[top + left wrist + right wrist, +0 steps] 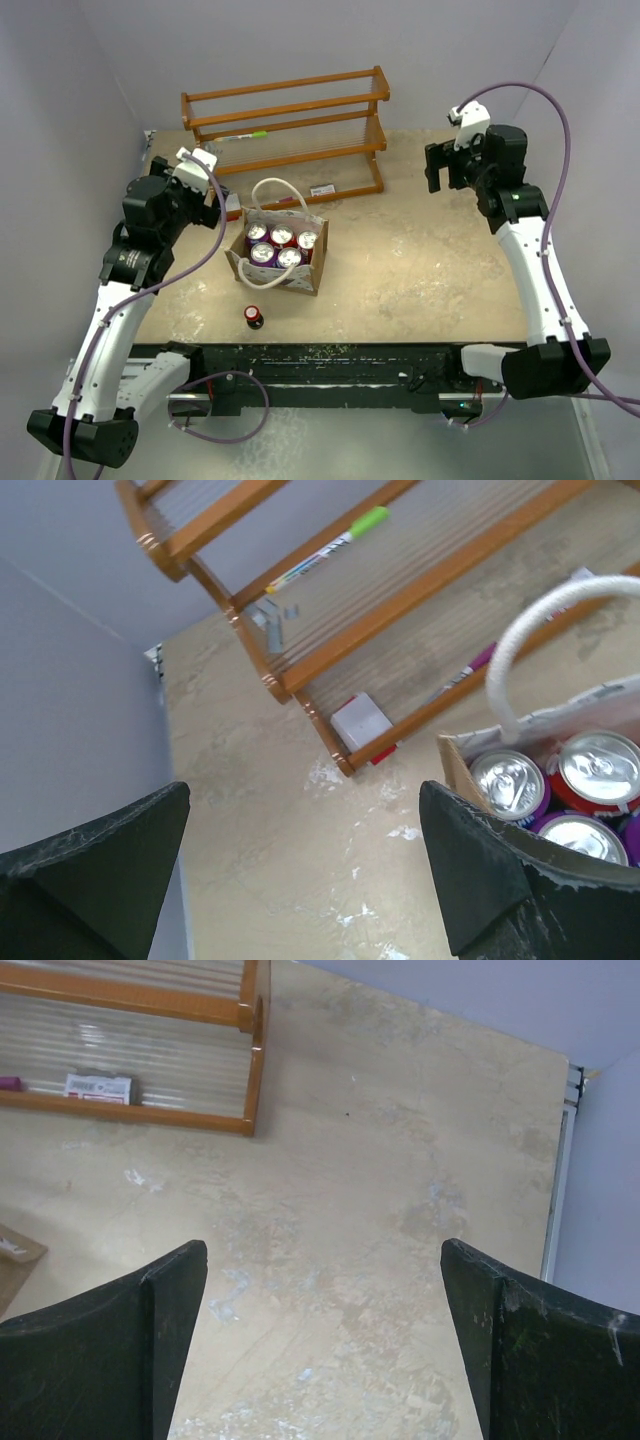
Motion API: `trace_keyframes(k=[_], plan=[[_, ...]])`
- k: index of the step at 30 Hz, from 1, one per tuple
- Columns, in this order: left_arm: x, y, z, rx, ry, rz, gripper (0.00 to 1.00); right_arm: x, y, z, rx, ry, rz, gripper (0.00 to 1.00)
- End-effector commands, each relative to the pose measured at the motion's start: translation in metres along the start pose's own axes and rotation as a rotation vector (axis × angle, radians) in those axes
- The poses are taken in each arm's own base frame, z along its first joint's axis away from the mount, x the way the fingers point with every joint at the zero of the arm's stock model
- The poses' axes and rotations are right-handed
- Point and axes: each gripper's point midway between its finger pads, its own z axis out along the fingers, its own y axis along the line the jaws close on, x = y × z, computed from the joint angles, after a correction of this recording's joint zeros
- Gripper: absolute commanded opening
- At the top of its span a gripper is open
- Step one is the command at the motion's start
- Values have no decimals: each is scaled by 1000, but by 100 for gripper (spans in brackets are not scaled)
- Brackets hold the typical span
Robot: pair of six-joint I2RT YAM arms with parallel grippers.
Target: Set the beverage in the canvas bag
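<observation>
The left gripper (pixel 300 815) and right gripper (pixel 325 1260) gaped empty; fetching the small dark beverage can (pixel 254 316) just before the speckled white canvas bag (pixel 288 281) apparently came next.

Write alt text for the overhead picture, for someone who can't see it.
A small white fabric bag holding five drink cans stands on a tan table, with one more can in front of it. Behind it is a wooden rack; the left gripper and right gripper hover at either side, both open and empty.
</observation>
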Motion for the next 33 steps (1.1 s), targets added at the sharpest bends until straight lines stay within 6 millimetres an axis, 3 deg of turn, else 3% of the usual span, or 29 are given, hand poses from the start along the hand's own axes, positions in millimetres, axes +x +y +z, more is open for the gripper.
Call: trace_keyframes(k=[1, 8, 12, 16, 19, 33], plan=[[-17, 34, -2, -194, -89, -87, 99, -16, -13, 8, 58, -52, -9, 100], [-27, 36, 10, -202, -145, -119, 99, -36, -27, 6, 145, -152, 32, 100], [-37, 27, 4, -140, -179, -110, 99, -41, -34, -1, 204, -241, 65, 100], [-33, 28, 0, -145, -185, -116, 99, -43, -44, -25, 281, -316, 31, 100], [-27, 30, -2, -145, -195, -124, 99, -47, -41, -41, 273, -369, 28, 100], [-25, 29, -19, -125, -202, -196, 99, -31, -45, -54, 277, -339, 24, 100]])
